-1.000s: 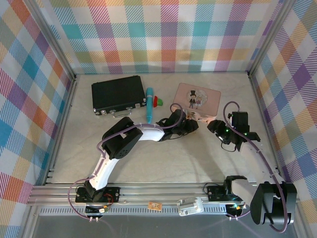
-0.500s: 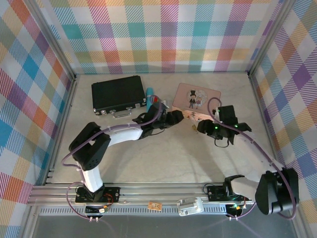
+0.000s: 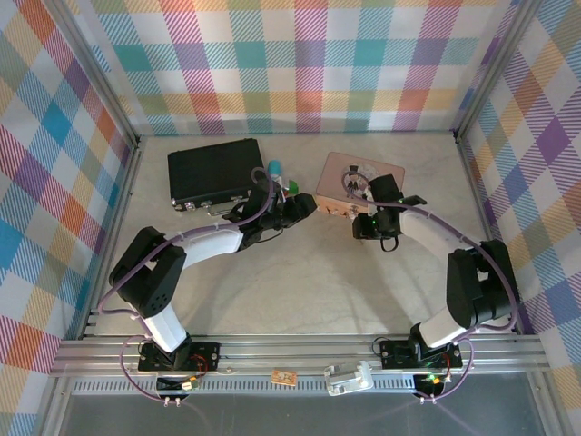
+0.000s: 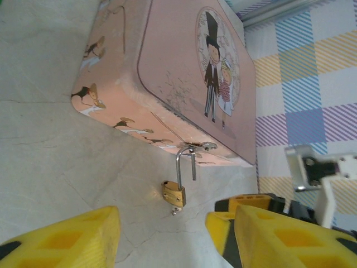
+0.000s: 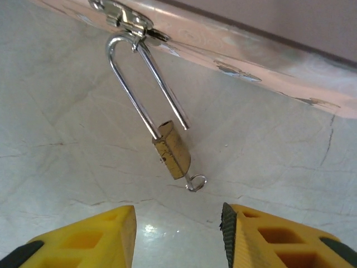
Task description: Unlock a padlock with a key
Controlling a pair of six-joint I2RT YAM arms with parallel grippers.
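- Brass padlock hangs by its silvery shackle from the hasp of the pink tin — one shackle leg ends free, outside the body.
- Its long axis slants from the hasp toward our right hand, with the key in the near end, dead ahead.
- We judge the right hand nearer than the left hand. Both stand wide, holding nothing.
- We count one padlock, one key, one tin, two hands.
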